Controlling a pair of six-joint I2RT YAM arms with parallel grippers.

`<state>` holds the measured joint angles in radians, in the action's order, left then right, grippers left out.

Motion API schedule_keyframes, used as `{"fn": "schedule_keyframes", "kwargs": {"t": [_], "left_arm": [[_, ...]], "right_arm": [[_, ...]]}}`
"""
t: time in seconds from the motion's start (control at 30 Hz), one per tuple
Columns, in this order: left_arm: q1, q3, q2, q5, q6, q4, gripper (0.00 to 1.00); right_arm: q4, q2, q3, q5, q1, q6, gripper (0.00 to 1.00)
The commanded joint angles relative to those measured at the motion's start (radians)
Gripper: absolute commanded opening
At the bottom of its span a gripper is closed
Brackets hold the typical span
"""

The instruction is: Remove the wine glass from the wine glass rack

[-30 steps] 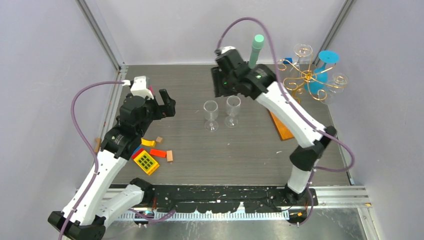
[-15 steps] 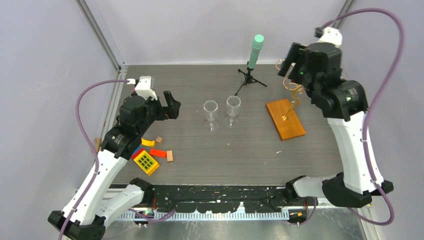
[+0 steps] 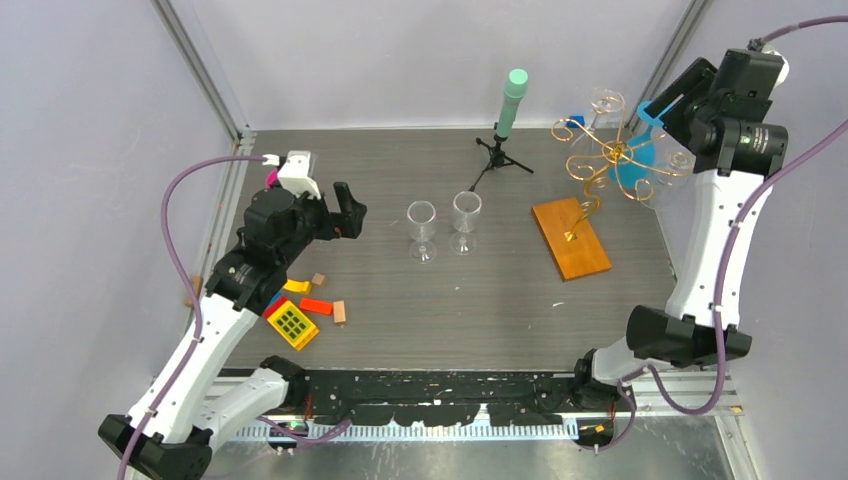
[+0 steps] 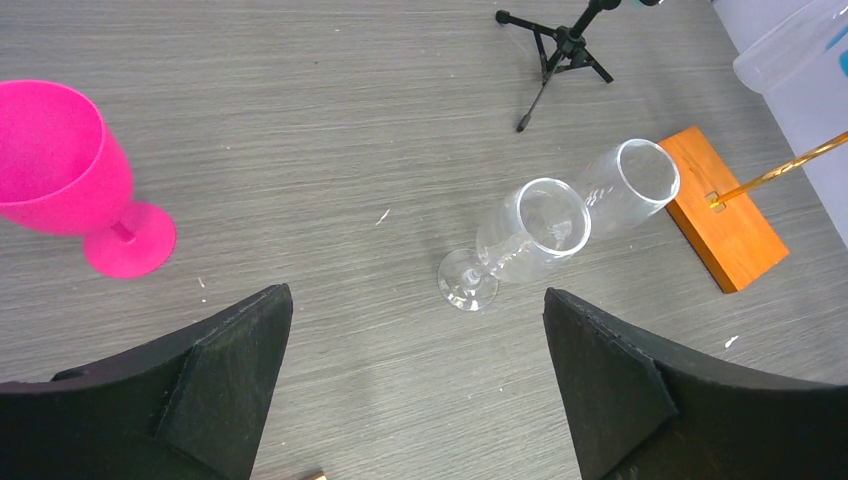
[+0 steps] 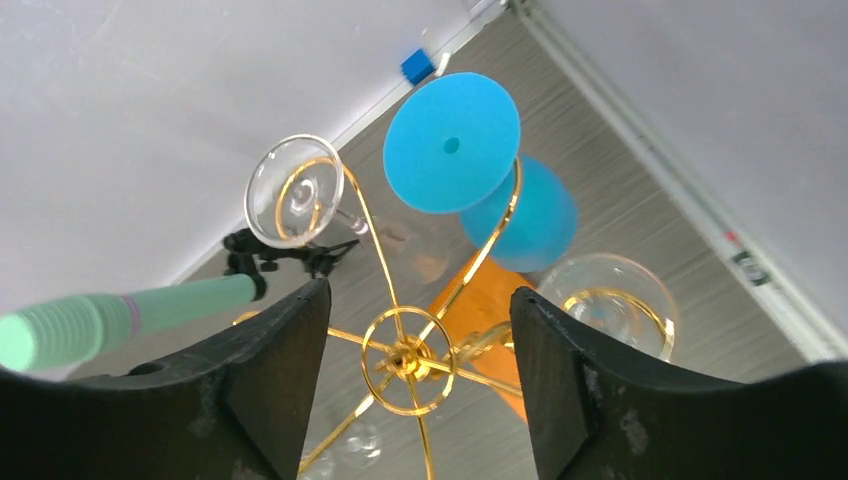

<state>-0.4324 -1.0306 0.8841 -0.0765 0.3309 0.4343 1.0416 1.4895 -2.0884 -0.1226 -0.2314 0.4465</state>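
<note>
The right gripper (image 5: 418, 300) hangs above the rack with its jaws well parted and nothing between them. The left gripper (image 4: 415, 295) is spread wide over the table, also empty.

The risk, as I judge it, is that on the way down a finger catches a gold curl. That could tip the whole wine glass rack (image 5: 400, 355) on its thin stem or knock a neighbouring glass loose.

In the right wrist view the rack's hub sits between the jaws, toward 6 o'clock. The blue wine glass (image 5: 452, 142) hangs at 12 o'clock and one clear wine glass (image 5: 295, 192) at 11 o'clock. Another clear glass (image 5: 605, 305) is at 3 o'clock, past the finger on that side.
</note>
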Motion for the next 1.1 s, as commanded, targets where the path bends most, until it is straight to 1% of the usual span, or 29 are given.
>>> {"fn": "schedule_keyframes", "kwargs": {"t": [0.0, 0.1, 0.17, 0.33, 0.5, 0.6, 0.9, 1.07], "left_arm": [[-0.002, 0.005, 0.005, 0.017, -0.025, -0.057, 1.00], [-0.002, 0.007, 0.007, 0.016, -0.030, -0.057, 1.00], [-0.002, 0.008, 0.007, 0.017, -0.032, -0.056, 1.00], [-0.002, 0.006, 0.008, 0.006, -0.038, -0.054, 1.00], [-0.003, -0.002, -0.005, -0.043, -0.054, -0.034, 1.00], [-0.002, 0.001, -0.020, -0.055, -0.056, -0.035, 1.00], [-0.002, 0.005, -0.034, -0.072, -0.058, -0.037, 1.00], [-0.003, 0.004, -0.032, -0.073, -0.055, -0.039, 1.00]], "right_arm": [[-0.063, 0.058, -0.040, 0.278, -0.049, 0.101, 0.67], [-0.129, 0.076, -0.008, 0.330, -0.053, 0.157, 0.59], [-0.190, 0.074, 0.032, 0.355, -0.056, 0.194, 0.56], [-0.261, 0.092, 0.078, 0.369, -0.055, 0.261, 0.52], [-0.334, 0.107, 0.122, 0.388, -0.057, 0.349, 0.43], [-0.362, 0.128, 0.136, 0.393, -0.057, 0.389, 0.39], [-0.366, 0.144, 0.159, 0.365, -0.057, 0.416, 0.39], [-0.381, 0.152, 0.172, 0.371, -0.057, 0.415, 0.41]]}}
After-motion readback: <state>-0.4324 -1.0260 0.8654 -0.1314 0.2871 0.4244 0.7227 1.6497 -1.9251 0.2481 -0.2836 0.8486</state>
